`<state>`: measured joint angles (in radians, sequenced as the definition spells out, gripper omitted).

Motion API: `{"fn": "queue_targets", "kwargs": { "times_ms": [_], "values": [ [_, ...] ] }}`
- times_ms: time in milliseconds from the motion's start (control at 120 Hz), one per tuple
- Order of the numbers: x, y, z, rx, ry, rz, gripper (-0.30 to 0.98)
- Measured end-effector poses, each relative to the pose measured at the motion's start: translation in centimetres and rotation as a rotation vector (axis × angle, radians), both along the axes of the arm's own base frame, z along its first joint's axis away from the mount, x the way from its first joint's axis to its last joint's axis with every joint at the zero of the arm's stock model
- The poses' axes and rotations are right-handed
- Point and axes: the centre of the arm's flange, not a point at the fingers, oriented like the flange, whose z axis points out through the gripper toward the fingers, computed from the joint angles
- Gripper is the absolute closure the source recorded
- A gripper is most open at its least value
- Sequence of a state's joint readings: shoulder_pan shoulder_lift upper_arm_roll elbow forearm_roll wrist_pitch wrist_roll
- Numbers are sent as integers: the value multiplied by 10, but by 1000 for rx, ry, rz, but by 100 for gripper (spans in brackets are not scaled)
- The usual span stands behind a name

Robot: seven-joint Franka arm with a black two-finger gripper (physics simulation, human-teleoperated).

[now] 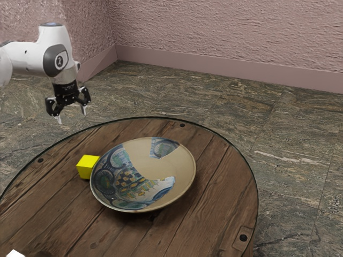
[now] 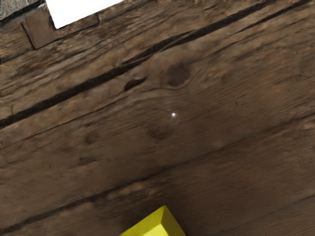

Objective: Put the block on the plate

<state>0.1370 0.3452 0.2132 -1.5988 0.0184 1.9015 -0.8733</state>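
The black gripper (image 1: 72, 116) hangs in the air at the exterior view's upper left, at the end of the white arm (image 1: 32, 58), which comes in from that side. Its fingers (image 1: 59, 120) point down and are spread apart, with nothing pinched between them. The yellow block (image 1: 87, 167) sits on the round wooden surface (image 1: 214, 198), lower than the fingers and well apart from them. It lies beside the plate (image 1: 179, 168), toward the exterior view's left, and is not on it. The plate's rim covers part of the block in that view, so whether the two touch is hard to tell. The plate is wide, round and beige, painted with blue and yellow patterns, and rests on the same surface. In the wrist view, a corner of the block shows at the lower edge, over the dark planks. A white object (image 2: 81, 9), cut off by the frame, lies well apart from the block there. Behind the surface, the exterior view shows a stone floor (image 1: 289, 128) and a rough pink wall (image 1: 225, 32).
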Motion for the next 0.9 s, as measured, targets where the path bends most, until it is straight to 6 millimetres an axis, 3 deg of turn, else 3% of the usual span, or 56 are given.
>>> {"fn": "queue_targets", "kwargs": {
  "times_ms": [100,175,250,475,675,900],
  "values": [
    [4,3,-27,4,-8,81,0],
    [-2,2,-55,-10,-2,142,0],
    [-6,-1,-70,-16,-15,196,0],
    [-31,-11,-85,-22,-74,347,0],
    [-38,-43,-101,-23,-98,414,0],
    [-53,-49,-113,-34,-95,526,0]
  ]
}}
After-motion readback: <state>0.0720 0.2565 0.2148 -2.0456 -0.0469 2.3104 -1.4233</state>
